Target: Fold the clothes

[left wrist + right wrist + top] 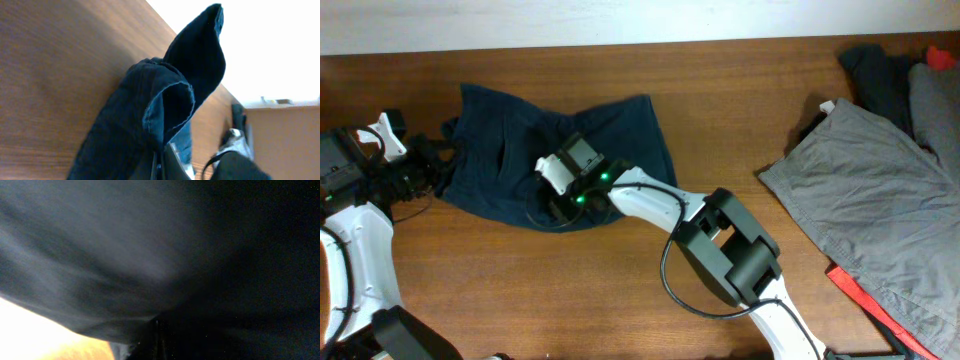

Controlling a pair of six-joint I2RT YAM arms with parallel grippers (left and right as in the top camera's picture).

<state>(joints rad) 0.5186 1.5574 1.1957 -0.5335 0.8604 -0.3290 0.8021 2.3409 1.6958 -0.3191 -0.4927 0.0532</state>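
Quick headcount from where I'm standing: one tabletop (520, 300). Two robot arms, the left arm (370, 240) and the right arm (730, 245), with one pincer each, so two: left pincer (432, 160), right pincer (558, 205). Clothes: one navy garment (510, 140), one light grey garment (860, 190), one black garment (875, 70), one darker grey garment (940, 100). Plus a red strip (865, 300) and a red scrap (942, 58); can't tell if that's one item or two.

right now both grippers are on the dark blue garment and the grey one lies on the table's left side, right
Not quite: the overhead view shows the grey garment on the right side of the table. The left gripper and right gripper are both on the dark blue garment.
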